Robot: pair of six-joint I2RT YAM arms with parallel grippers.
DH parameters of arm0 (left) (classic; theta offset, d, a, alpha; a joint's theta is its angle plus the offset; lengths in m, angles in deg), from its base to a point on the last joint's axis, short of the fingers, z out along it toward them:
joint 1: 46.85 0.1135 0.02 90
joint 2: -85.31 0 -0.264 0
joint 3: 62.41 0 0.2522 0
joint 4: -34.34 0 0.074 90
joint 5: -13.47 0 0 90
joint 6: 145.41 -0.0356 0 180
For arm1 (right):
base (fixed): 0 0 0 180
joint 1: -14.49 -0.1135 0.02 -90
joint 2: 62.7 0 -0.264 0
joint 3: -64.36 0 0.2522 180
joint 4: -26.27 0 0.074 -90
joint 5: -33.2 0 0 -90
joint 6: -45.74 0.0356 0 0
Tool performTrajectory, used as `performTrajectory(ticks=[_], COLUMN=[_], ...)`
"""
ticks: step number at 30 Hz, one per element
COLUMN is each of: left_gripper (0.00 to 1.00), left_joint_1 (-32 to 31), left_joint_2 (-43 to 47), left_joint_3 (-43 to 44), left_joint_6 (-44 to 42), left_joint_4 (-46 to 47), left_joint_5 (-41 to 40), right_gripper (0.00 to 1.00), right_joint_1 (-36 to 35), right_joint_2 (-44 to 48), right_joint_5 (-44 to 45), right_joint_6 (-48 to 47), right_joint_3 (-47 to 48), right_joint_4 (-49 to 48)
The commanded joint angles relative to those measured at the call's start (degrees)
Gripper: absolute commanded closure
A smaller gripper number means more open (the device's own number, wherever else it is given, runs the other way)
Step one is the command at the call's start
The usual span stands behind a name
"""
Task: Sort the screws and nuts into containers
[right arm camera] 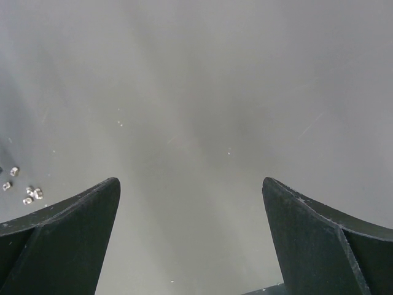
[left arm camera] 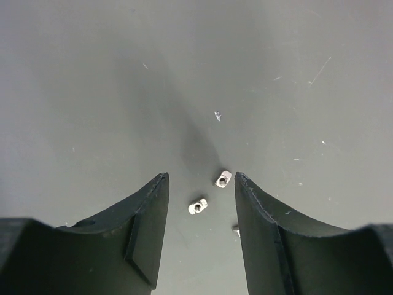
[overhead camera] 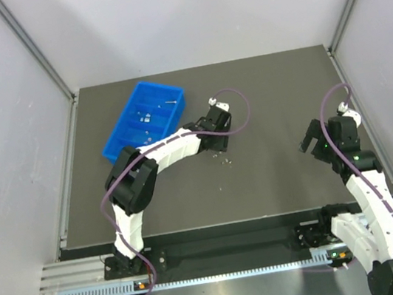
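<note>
The blue container tray (overhead camera: 122, 138) lies at the back left with several small silver pieces in its compartments. My left gripper (overhead camera: 217, 146) reaches out to the right of the tray and hangs over a small cluster of loose parts (overhead camera: 222, 160) on the dark mat. In the left wrist view the left gripper (left arm camera: 201, 176) is open, and two nuts (left arm camera: 198, 206) (left arm camera: 223, 179) lie on the mat between its fingers, touching neither. A third piece (left arm camera: 236, 228) peeks out from behind the right finger. My right gripper (overhead camera: 314, 145) (right arm camera: 190, 181) is open and empty over bare mat.
A few more nuts (right arm camera: 24, 193) show at the lower left of the right wrist view. Grey walls enclose the mat (overhead camera: 262, 92) on three sides, and a metal rail (overhead camera: 228, 251) runs along the near edge.
</note>
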Motion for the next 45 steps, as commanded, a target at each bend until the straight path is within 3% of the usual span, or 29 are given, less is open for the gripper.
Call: performTrajectory(ticks=[1,14,24,28,30,32,39,40,45], left_gripper=[0.48,0.55,0.83,0.83,0.74,0.71,0.90,0.97,0.98], left_joint_1=[-0.3,-0.3,-0.3,-0.3,-0.3,-0.3,-0.3,-0.3,0.0], left_joint_2=[-1.3,-4.0,-6.1,-5.5,-5.1,-5.0,-5.5,-5.6,-1.0], left_joint_3=[1.8,1.6,1.2,0.3,-0.4,-0.9,-1.5,-1.3,-0.9], left_joint_6=[-2.6,-3.1,-0.8,1.6,2.3,2.7,3.2,3.3,4.4], left_joint_4=[0.8,0.4,-1.7,-2.5,-2.6,-2.6,-3.2,-3.6,-4.7], left_joint_5=[0.6,1.6,2.1,2.1,2.5,3.2,3.8,3.6,-1.8], right_gripper=[0.00,0.00,0.00,0.00,0.00,0.00,0.00,0.00,0.00], right_joint_1=[-0.1,-0.1,-0.1,-0.1,-0.1,-0.1,-0.1,-0.1,-0.1], right_joint_2=[-0.4,-0.1,1.6,1.4,1.0,0.9,1.5,1.6,1.5], right_joint_5=[0.8,0.8,1.8,1.9,1.8,1.7,2.0,2.0,2.1], right_joint_6=[-0.6,-0.1,1.0,0.7,0.7,0.6,0.6,0.5,0.7], right_joint_3=[2.0,2.1,1.6,1.6,1.7,1.9,1.7,1.7,1.7], right_joint_4=[-0.8,-0.6,-0.1,-0.1,-0.2,-0.1,-0.2,-0.1,-0.3])
